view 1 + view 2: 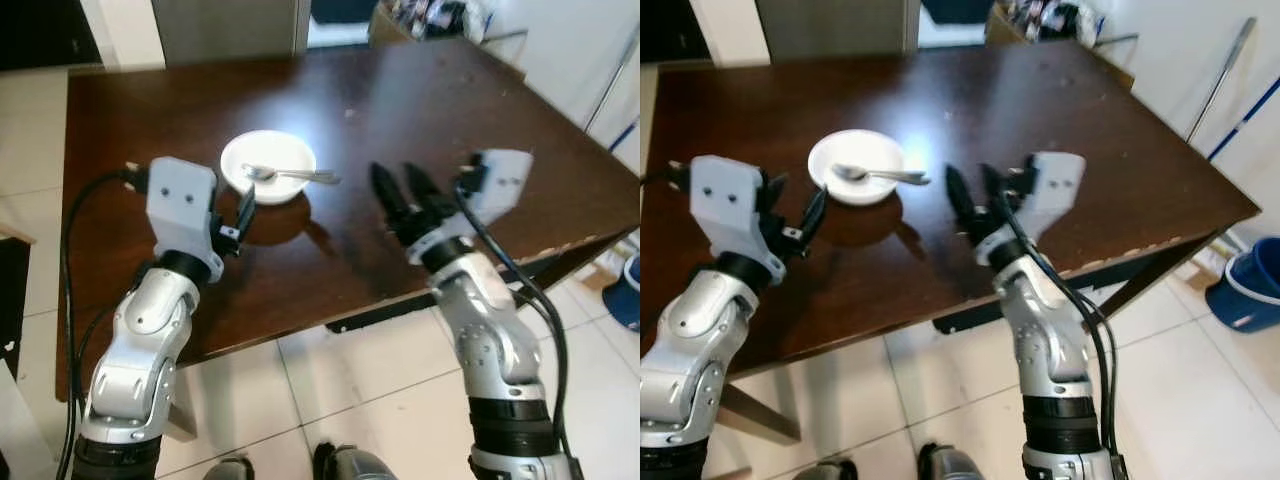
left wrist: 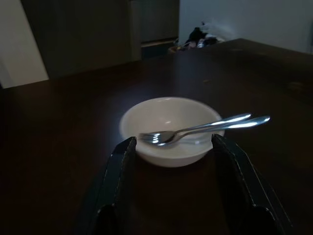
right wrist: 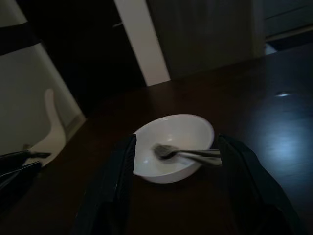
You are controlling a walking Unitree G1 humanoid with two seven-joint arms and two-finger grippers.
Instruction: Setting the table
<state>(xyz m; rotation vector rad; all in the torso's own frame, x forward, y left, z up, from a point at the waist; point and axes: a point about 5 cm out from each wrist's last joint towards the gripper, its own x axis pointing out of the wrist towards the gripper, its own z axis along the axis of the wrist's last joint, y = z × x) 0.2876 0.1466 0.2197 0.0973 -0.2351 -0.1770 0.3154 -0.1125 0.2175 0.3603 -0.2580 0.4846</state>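
Cutlery is already sitting in the white bowl [image 1: 268, 166], so the job looks partway through: the bowl is down on the dark desk [image 1: 400, 110], and what remains, by my reading, is to lift the fork [image 2: 161, 137] and the second utensil [image 2: 244, 122] out and lay them beside it.

Both arms are raised over the near edge of the desk. The left gripper [image 1: 241, 222] hangs at about seven o'clock from the bowl, close to it but not touching, its fingers spread wide with nothing between them. The right gripper [image 1: 405, 195] sits at roughly four o'clock from the bowl, further off, fingers likewise parted and empty. In both wrist views the bowl is framed between the black fingers.

The next move probably falls to the right gripper, since the handles stick out over the rim toward three o'clock. It would need to narrow its fingers and come in low over those thin handles without nudging the bowl.

The bowl is small, shallow and plain white, upright. The two metal pieces lie side by side across it, heads inside, handles resting on the rim and overhanging.
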